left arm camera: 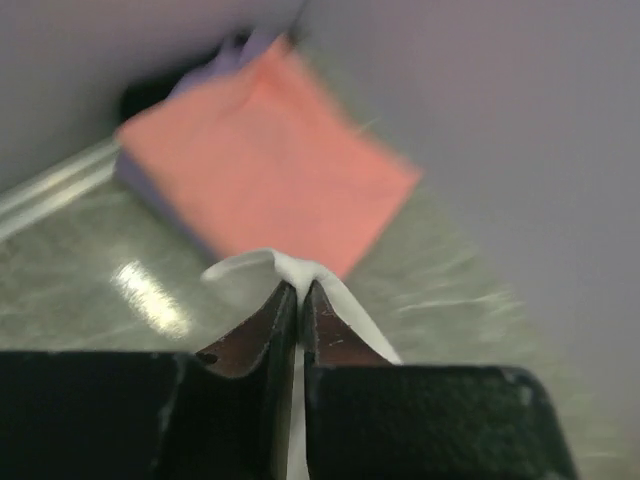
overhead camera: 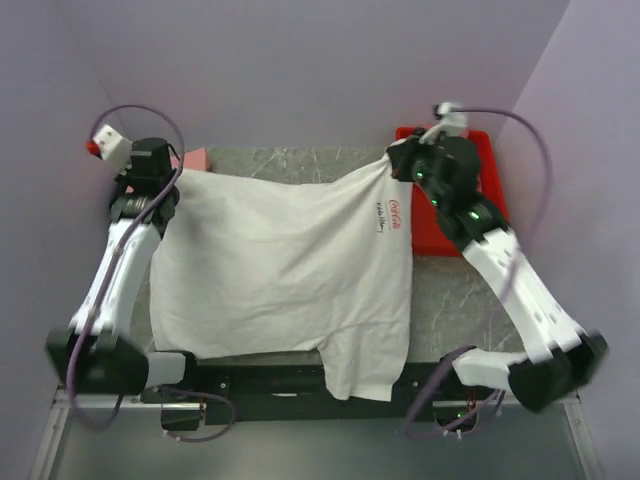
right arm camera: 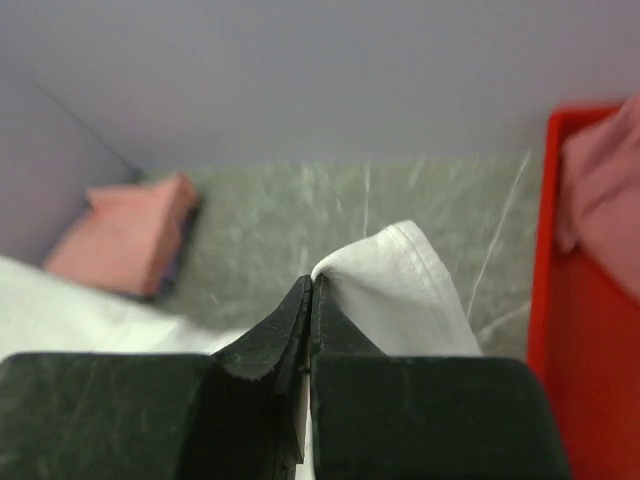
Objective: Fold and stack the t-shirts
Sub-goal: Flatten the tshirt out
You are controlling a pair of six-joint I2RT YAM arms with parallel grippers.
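The left gripper (left arm camera: 300, 288) was pressed together on a thin fold of the white shirt (overhead camera: 280, 270), the cloth bulging up in a small loop just past its fingertips. The right gripper (right arm camera: 310, 283) was likewise pinched tight, with a hemmed corner of the same shirt folded over just to the right of its tips. Between the two grippers the shirt's far edge ran in a shallow sag. The rest of it lay spread over the table (overhead camera: 455, 300) towards the arms' bases, where its near end hung past the table edge. The small red logo (overhead camera: 392, 215) sat on the cloth close below the right gripper (too small to read with any confidence). Just beyond the left gripper's tips, a folded salmon shirt (left arm camera: 265, 160) lay flat on the table against the wall. A lavender layer (left arm camera: 160, 205) showed under its left edge, though that view was blurred. From the right gripper the same salmon shirt lay well off to the left and further ahead, apart from the pinched corner. To the right gripper's right stood a red tray (right arm camera: 575, 320), its wall near the fingers, and dusty-pink cloth (right arm camera: 600, 190) lay heaped inside it at the frame's edge.
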